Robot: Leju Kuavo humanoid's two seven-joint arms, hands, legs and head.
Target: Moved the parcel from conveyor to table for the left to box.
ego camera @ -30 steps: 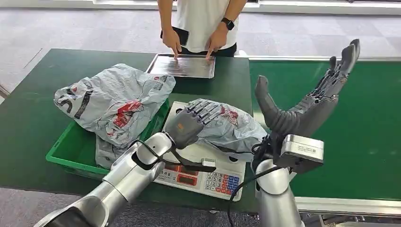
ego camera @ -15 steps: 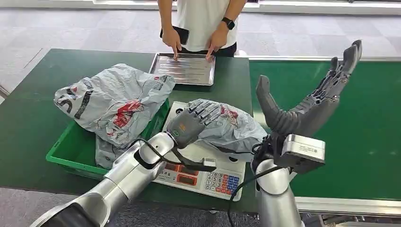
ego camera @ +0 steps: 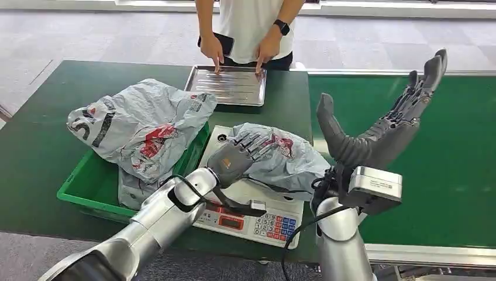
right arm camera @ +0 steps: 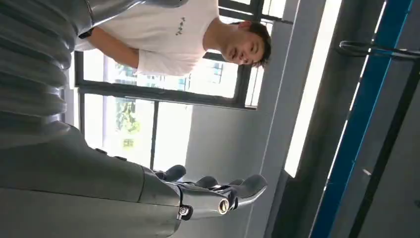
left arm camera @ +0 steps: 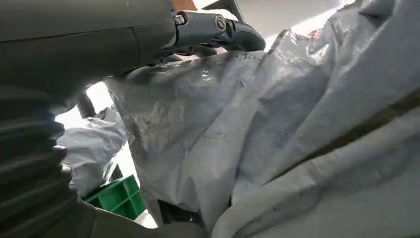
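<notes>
A grey plastic-wrapped parcel [ego camera: 286,161] lies on a white weighing scale [ego camera: 257,219] on the green table. My left hand [ego camera: 234,157] lies over the parcel's near left end, fingers held open across its top. In the left wrist view the crumpled parcel [left arm camera: 277,139] presses against my left hand [left arm camera: 74,59], one finger extended over it. My right hand [ego camera: 380,129] is raised above the green conveyor [ego camera: 456,164], fingers spread and holding nothing. The right wrist view has my right hand [right arm camera: 198,198] open against a window.
A green crate [ego camera: 88,181] left of the scale holds a larger grey parcel [ego camera: 140,129] spilling over its rim. A metal tray [ego camera: 231,85] sits at the table's far edge, touched by a person [ego camera: 251,23] standing behind it.
My left hand has drawn slightly back and down on the parcel, and the parcel's left end has crumpled under it. The right hand has stayed put.
</notes>
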